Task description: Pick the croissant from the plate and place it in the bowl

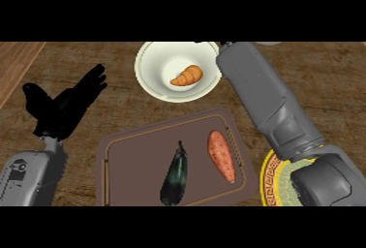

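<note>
An orange croissant (187,76) lies inside the cream bowl (152,68) at the top middle of the counter. My right forearm (268,97) runs from the lower right up past the bowl's right rim. Only a dark sliver of the right hand (223,43) shows there, cut off by the view's top edge. The yellow patterned plate (268,180) sits at the lower right, partly hidden under my right arm, and nothing shows on its visible part. My left hand (68,104) rests open at the left, fingers up, well apart from the bowl.
A brown cutting board (136,160) fills the lower middle. On it lie a dark eggplant (175,178) and an orange sweet potato (221,156). A lighter wooden strip (16,63) borders the counter at the upper left.
</note>
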